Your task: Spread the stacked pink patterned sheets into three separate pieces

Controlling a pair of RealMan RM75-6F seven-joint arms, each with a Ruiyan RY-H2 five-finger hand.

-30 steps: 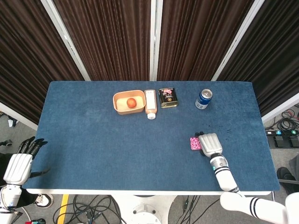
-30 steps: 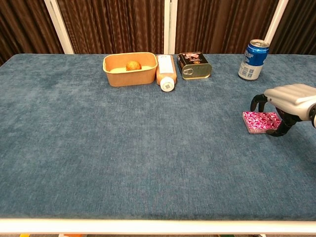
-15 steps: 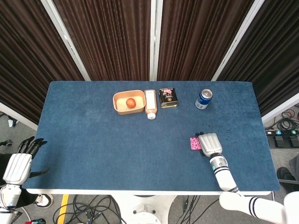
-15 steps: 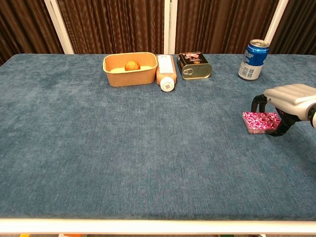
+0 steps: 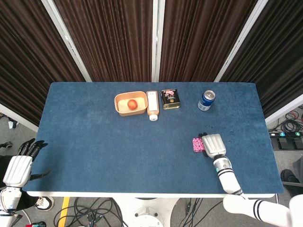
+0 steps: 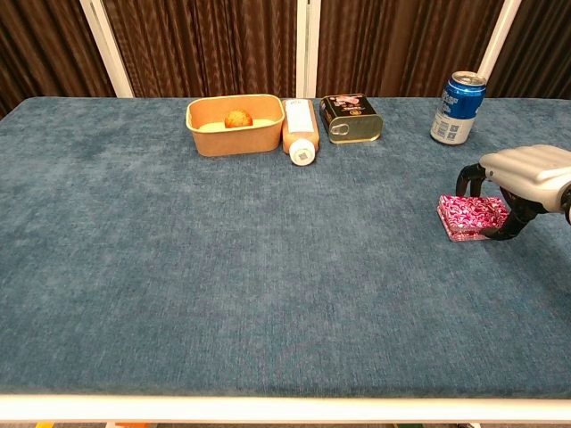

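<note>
The stack of pink patterned sheets [image 6: 470,217] lies on the blue table at the right, seen small in the head view as the pink stack [image 5: 197,144]. My right hand [image 6: 525,175] arches over its right side. Dark fingers [image 6: 465,183] reach down behind the stack and the thumb curls in at its front, so the hand grips the top of the stack. The same right hand [image 5: 213,145] shows from above. My left hand [image 5: 19,166] hangs off the table's front left corner with its fingers apart, holding nothing.
At the back stand a tan tub [image 6: 235,125] holding an orange ball, a bottle lying on its side [image 6: 300,130], a dark tin [image 6: 351,118] and a blue can [image 6: 456,108]. The table's near edge [image 6: 285,406] runs across the front.
My right hand has lifted slightly, and the top of the pink stack has risen with it, its front side now showing more. The left hand has stayed still.
</note>
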